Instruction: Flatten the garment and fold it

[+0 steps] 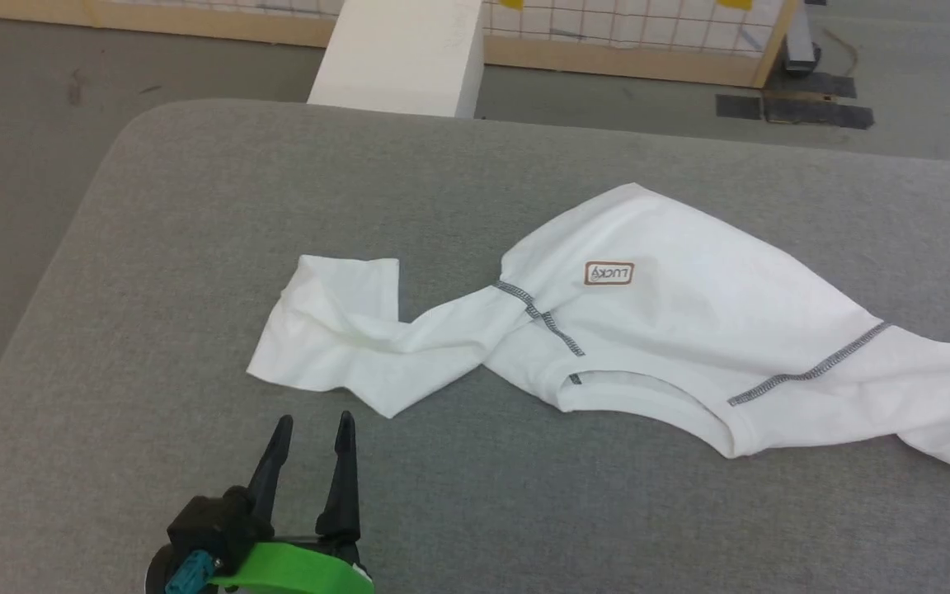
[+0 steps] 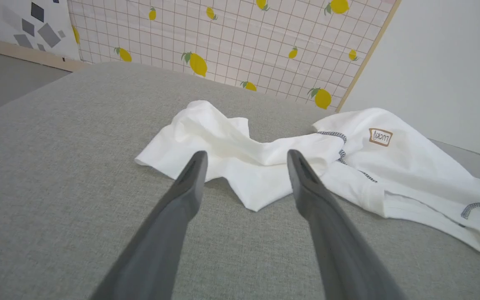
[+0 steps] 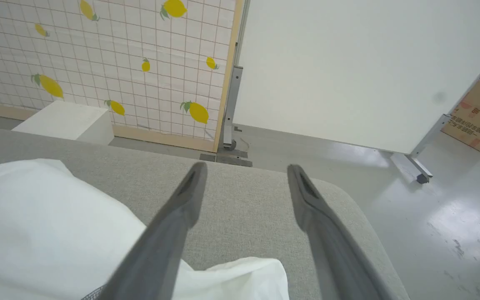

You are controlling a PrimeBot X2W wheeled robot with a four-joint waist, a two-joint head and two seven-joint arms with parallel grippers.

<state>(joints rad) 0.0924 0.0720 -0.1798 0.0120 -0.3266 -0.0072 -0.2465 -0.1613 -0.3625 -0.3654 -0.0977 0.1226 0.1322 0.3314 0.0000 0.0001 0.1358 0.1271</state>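
The garment, a white long-sleeved shirt with grey shoulder seams and a brown-bordered patch, lies crumpled on the grey table, collar toward me. One sleeve trails left, rumpled and twisted; the other side runs off the right edge of the head view. My left gripper stands open just in front of that sleeve, apart from it, and in the left wrist view the gripper has nothing between its fingers. My right gripper is open over the garment, with cloth beneath its fingers and none held.
A rigid white box stands behind the table's far edge. A lemon-patterned grid screen in a wooden frame lines the back. A white partition and a cardboard box stand on the shiny floor right of the table's rounded corner.
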